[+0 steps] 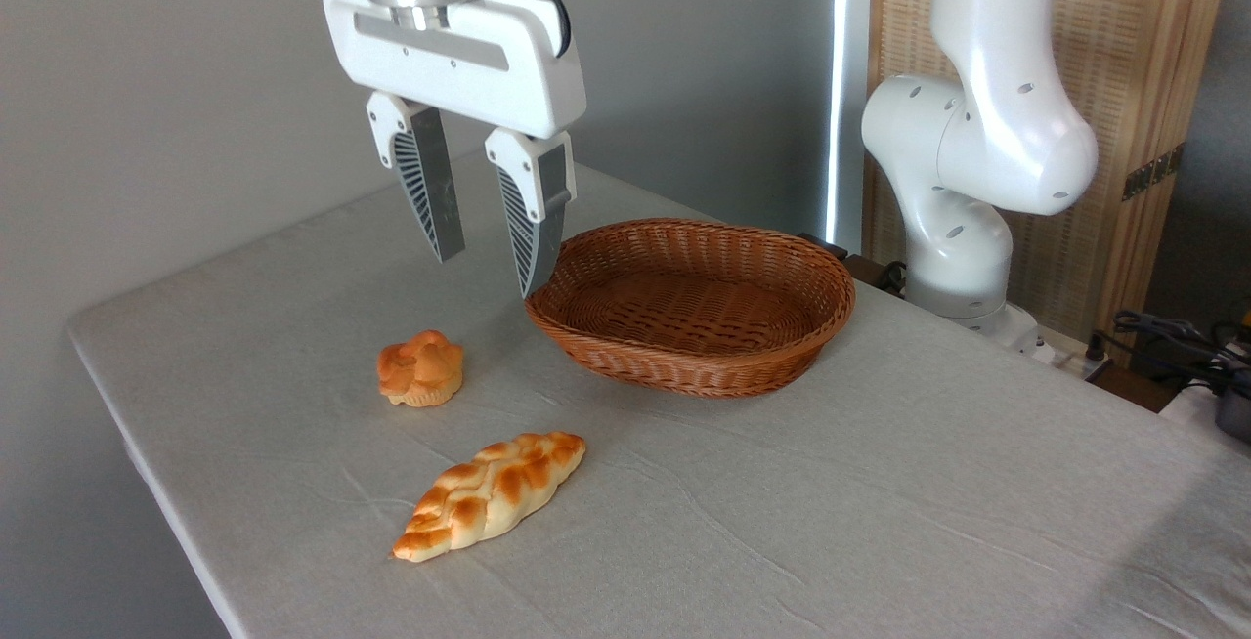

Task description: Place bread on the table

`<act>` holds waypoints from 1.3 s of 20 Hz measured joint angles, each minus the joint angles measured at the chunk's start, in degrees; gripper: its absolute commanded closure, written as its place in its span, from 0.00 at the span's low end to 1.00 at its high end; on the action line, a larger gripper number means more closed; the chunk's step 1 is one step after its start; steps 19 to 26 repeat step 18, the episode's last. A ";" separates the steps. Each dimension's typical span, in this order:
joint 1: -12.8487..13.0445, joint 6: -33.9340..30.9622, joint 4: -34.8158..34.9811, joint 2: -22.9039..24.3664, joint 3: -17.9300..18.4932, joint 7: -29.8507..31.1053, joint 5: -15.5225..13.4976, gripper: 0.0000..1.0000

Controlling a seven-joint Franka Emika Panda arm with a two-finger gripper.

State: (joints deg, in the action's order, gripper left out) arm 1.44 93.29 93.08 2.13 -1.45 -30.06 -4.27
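Braided bread [489, 495] flat on the grey cloth of the table [880, 483], near the front left edge, well apart from the wicker basket [692, 307]. Small round bun [421, 368] between loaf and raised gripper [484, 255], fingers spread, nothing held, hanging beside the basket's left rim.

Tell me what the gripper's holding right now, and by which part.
Nothing. The gripper hangs open and empty above the table; the bread lies on the cloth, untouched.
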 measured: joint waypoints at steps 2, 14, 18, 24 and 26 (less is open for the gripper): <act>-1.21 -0.04 -0.32 -0.02 -0.13 -3.29 -0.53 0.00; -1.60 -0.21 -0.32 -0.62 -0.75 -10.00 3.57 0.00; -1.60 -0.21 -0.32 -0.69 -0.99 -10.30 4.03 0.00; -1.60 -0.21 -0.32 -0.69 -0.99 -10.30 4.03 0.00; -1.60 -0.21 -0.32 -0.69 -0.99 -10.30 4.03 0.00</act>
